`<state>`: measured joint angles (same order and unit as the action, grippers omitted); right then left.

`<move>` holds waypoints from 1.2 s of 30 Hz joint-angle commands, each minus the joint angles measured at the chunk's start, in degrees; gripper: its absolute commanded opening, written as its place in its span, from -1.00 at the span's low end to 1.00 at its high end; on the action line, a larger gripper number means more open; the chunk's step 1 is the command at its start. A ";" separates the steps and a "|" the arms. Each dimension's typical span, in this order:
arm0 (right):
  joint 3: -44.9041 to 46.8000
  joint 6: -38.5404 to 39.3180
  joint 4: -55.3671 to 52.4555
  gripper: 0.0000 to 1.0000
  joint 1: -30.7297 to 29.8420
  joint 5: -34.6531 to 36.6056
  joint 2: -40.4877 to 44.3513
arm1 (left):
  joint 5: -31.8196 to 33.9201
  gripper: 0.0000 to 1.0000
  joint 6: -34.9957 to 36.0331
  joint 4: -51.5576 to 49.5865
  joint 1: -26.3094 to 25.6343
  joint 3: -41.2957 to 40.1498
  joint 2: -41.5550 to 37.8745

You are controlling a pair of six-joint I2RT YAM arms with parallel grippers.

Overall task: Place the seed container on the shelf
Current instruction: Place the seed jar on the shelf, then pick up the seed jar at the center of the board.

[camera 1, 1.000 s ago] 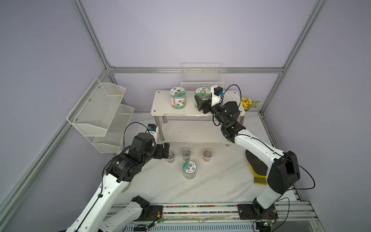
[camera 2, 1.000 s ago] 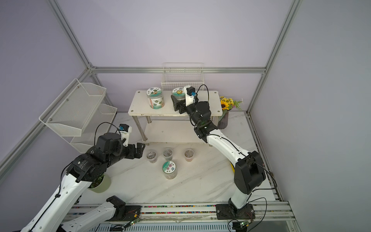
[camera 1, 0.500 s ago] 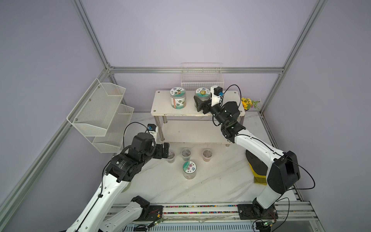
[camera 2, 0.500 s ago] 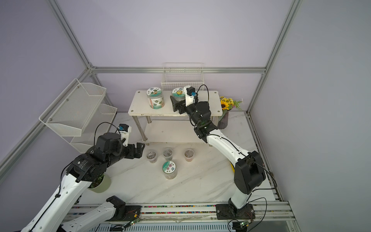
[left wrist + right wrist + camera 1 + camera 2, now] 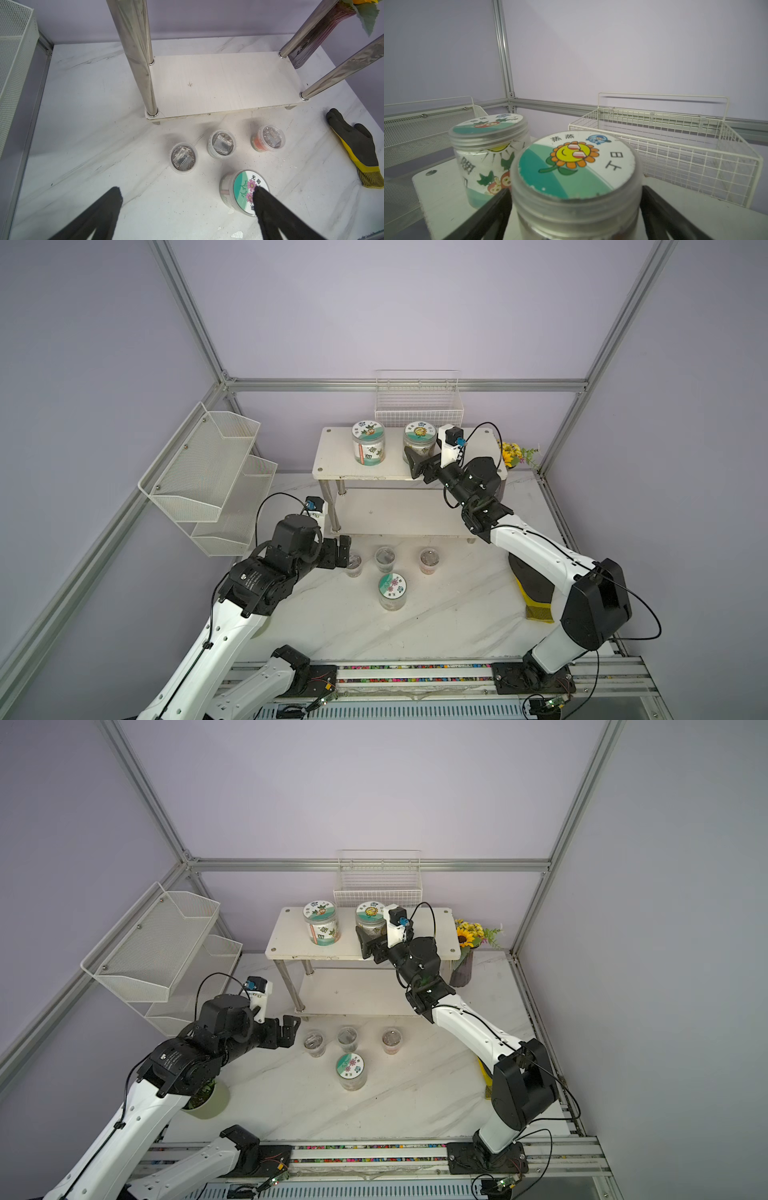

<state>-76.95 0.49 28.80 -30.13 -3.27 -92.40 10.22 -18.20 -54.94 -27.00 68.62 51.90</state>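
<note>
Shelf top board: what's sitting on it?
Two jars: the sunflower jar, with the open right gripper around it, and another jar beside it. The right arm hides part of the board.

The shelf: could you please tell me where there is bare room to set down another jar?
Free: the whole lower board; the top board's end strip beside the red-cartoon jar. Crowded: mid top board, where the right gripper straddles the sunflower jar.

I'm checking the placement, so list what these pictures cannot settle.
- Right wrist view: the base of the sunflower jar on the shelf is cut off by the frame edge; whether the right gripper touches the jar is unclear.
- Both top views: that gripper hides the jar's lower front.
- A top view: the left arm covers most of the potted plant.
</note>
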 commanded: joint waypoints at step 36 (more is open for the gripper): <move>33.45 5.40 -26.80 0.95 -14.67 3.27 46.01 | 3.69 0.97 -0.94 -8.14 0.54 2.26 -4.40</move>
<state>-46.02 6.28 8.16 -42.26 -1.34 -48.12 12.49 -18.50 -62.06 -26.74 69.65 48.38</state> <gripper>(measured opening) 0.973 0.993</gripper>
